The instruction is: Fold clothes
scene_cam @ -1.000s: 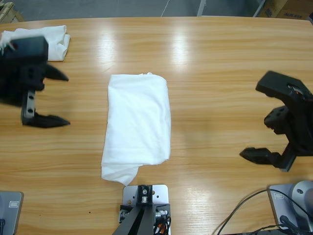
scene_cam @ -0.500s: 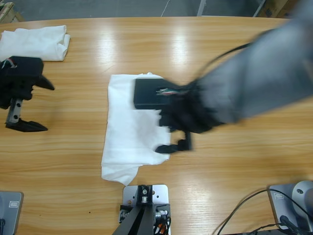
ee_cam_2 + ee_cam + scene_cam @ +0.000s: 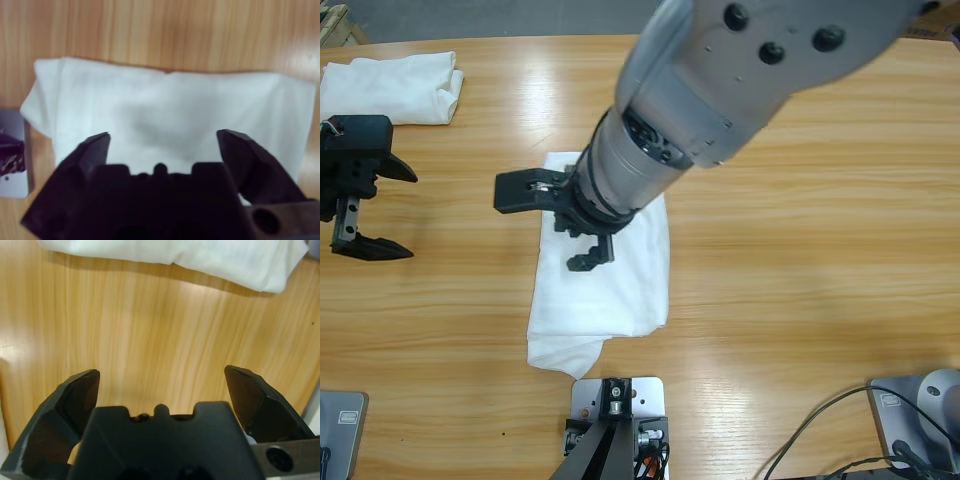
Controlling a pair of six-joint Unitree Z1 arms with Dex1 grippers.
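Note:
The clothes I see are a folded white garment (image 3: 610, 270) lying lengthwise at the table's middle and a second folded white pile (image 3: 390, 85) at the far left corner. My right arm reaches in from the upper right, and its gripper (image 3: 542, 230) hangs open over the middle garment's left half. The right wrist view looks down on that garment (image 3: 170, 115) between the spread jaws of the right gripper (image 3: 163, 136). My left gripper (image 3: 408, 212) is open over bare wood at the left edge. In the left wrist view a white garment's edge (image 3: 200, 255) runs beyond the left gripper (image 3: 162, 385).
The wooden table (image 3: 800, 250) stretches bare to the right of the middle garment. The right arm's big silver body (image 3: 720, 90) covers the garment's upper right and part of the far table. Cables (image 3: 840, 430) lie at the near right corner.
The right arm swung from the right edge across the table and now hangs over the middle garment. The left gripper drew back toward the left edge. Neither garment moved.

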